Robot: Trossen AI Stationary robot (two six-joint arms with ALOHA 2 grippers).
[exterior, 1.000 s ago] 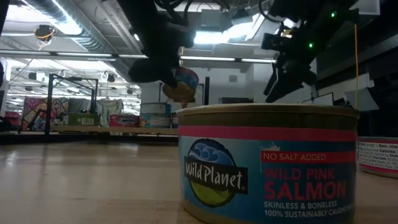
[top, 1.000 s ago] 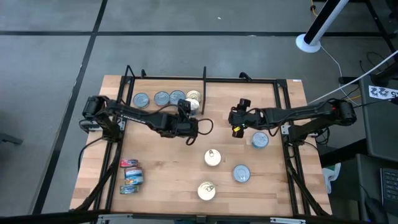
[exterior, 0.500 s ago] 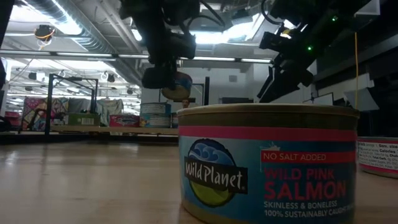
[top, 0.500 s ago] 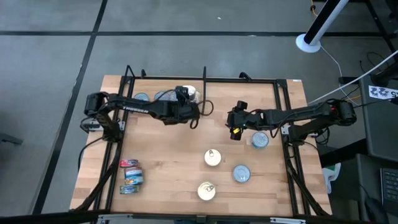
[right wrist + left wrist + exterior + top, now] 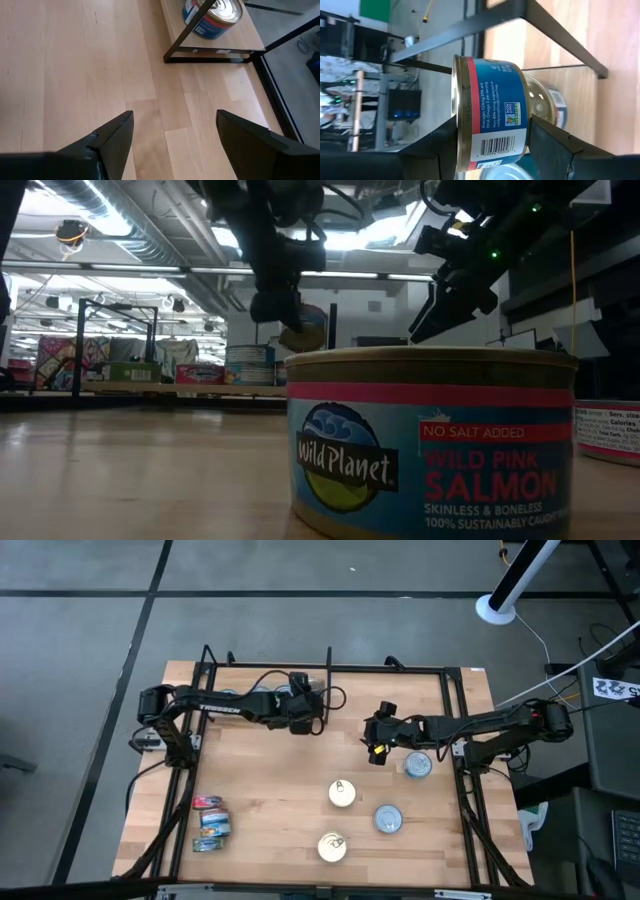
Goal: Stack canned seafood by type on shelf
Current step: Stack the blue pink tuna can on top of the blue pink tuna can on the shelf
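Salmon tin [image 5: 492, 117], squeezed between the left gripper [image 5: 303, 710] fingers, hangs at 12 o'clock on the shelf [image 5: 270, 800] above the row of tins, so lower it slowly and flat onto one like it, while the right gripper [image 5: 377, 745] waits, fingers apart.

wooden shelf [image 5: 270, 790]; scattered tins [image 5: 343, 793], stacked tins [image 5: 210, 824]

From above, the left arm [image 5: 250, 708] covers the tins [image 5: 228, 696] along the shelf's [image 5: 400, 668] back rail, so their number stays unclear.
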